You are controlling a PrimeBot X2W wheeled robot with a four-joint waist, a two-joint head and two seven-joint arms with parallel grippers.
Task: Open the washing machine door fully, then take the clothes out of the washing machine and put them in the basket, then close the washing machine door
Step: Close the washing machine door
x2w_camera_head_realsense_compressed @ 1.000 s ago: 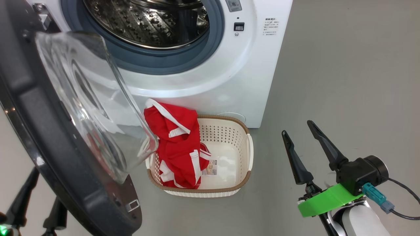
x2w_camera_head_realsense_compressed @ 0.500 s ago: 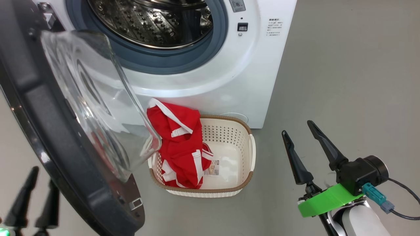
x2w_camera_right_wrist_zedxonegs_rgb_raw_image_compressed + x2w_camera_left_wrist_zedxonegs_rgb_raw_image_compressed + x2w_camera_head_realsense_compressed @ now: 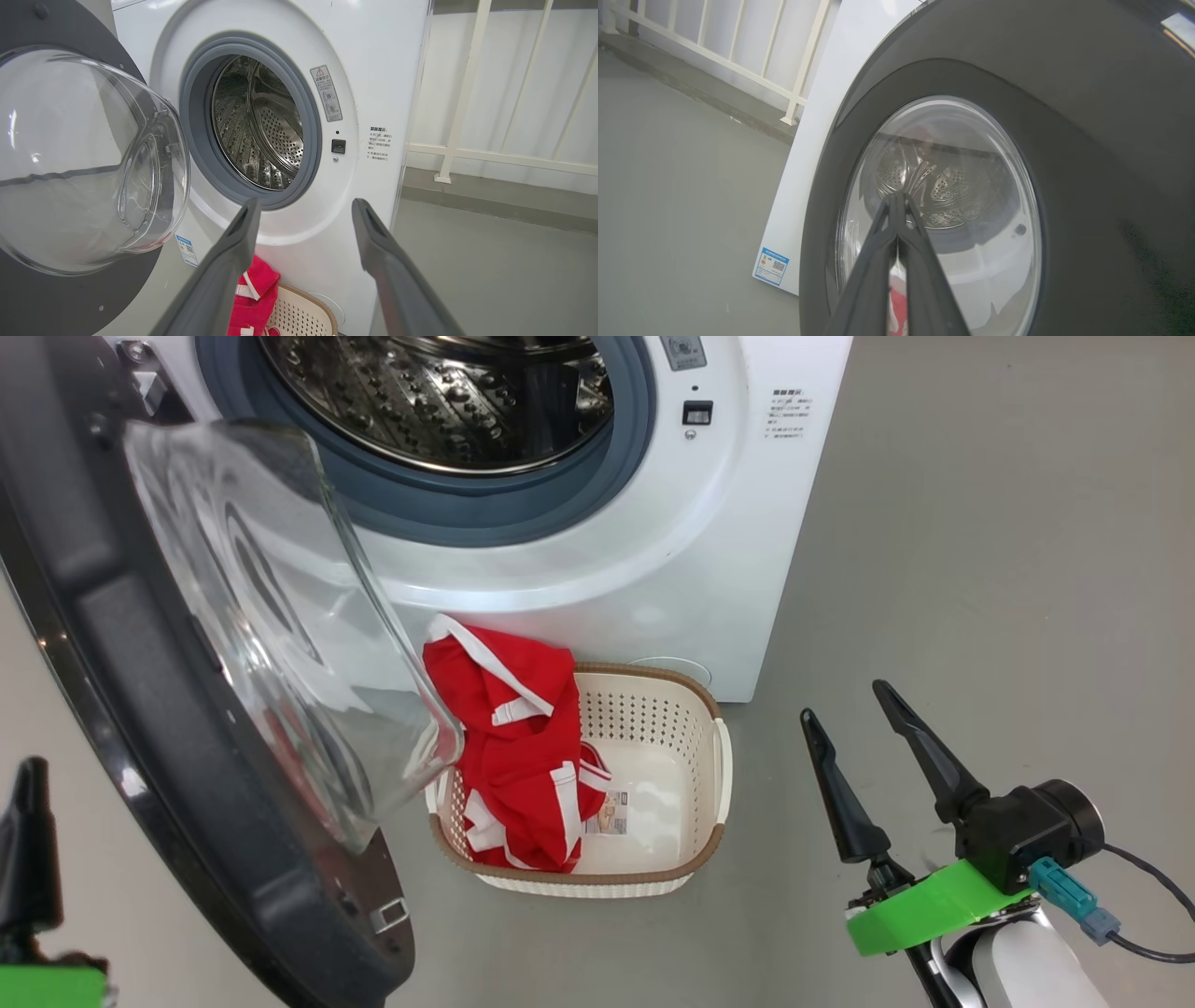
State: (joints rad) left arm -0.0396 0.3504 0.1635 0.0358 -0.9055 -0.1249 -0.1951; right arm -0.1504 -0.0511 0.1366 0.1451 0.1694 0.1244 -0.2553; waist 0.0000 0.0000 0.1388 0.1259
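The washing machine stands with its steel drum showing no clothes inside. The washing machine door hangs open at the left, its glass bowl facing the drum. The red clothes lie in the left half of the basket and drape over its back rim. My left gripper is shut with nothing in it, behind the door. In the left wrist view the left gripper points at the door's outer glass. My right gripper stands open and holds nothing, to the right of the basket.
The basket sits on grey floor right against the machine's front. A white railing runs along the wall to the machine's right, and another stretch of railing shows beyond the door. Open floor lies to the right of the machine.
The left gripper's fingers have closed together, and it has shifted left and higher behind the door. The head camera has shifted slightly. The right gripper has stayed in place.
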